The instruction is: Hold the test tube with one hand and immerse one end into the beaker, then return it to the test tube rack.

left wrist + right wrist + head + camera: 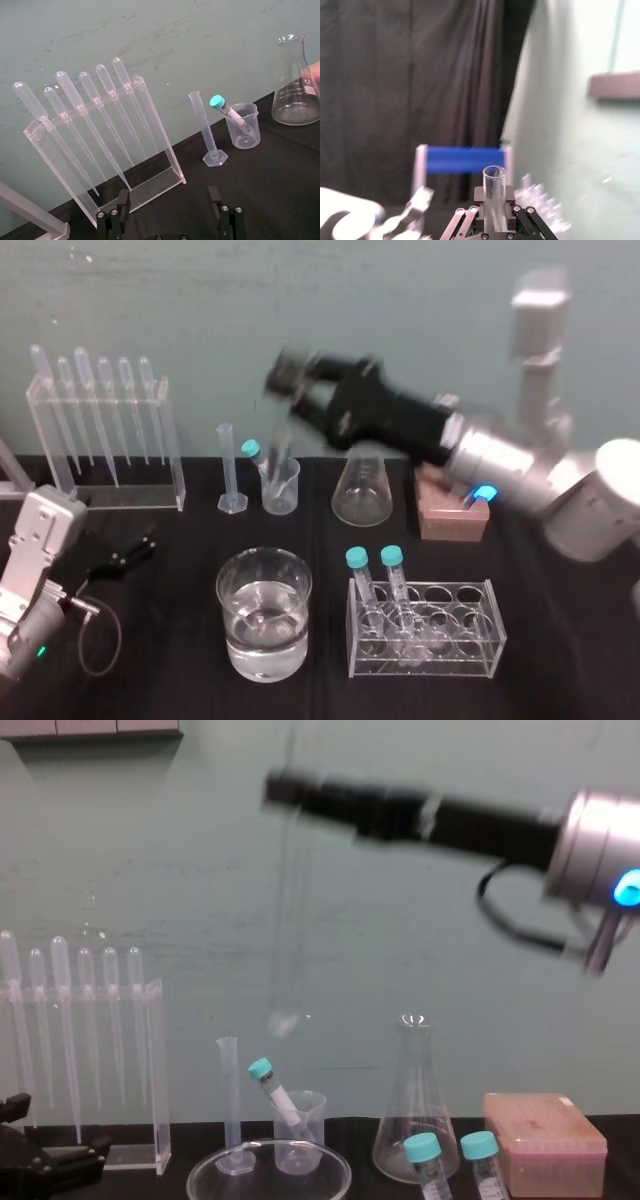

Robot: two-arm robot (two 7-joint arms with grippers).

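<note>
One test tube (290, 920) clamped upright in right pincer (287, 380), hanging high above beaker (281, 487). Left pincer (168, 200) parked on desk (170, 660) at left, jaws spread wide.

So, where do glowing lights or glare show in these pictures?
Head view: blue light on the right arm, whose gripper holds the test tube; green light on the left arm. Chest view: that blue light again. Left wrist view: glints on the conical flask.
</note>
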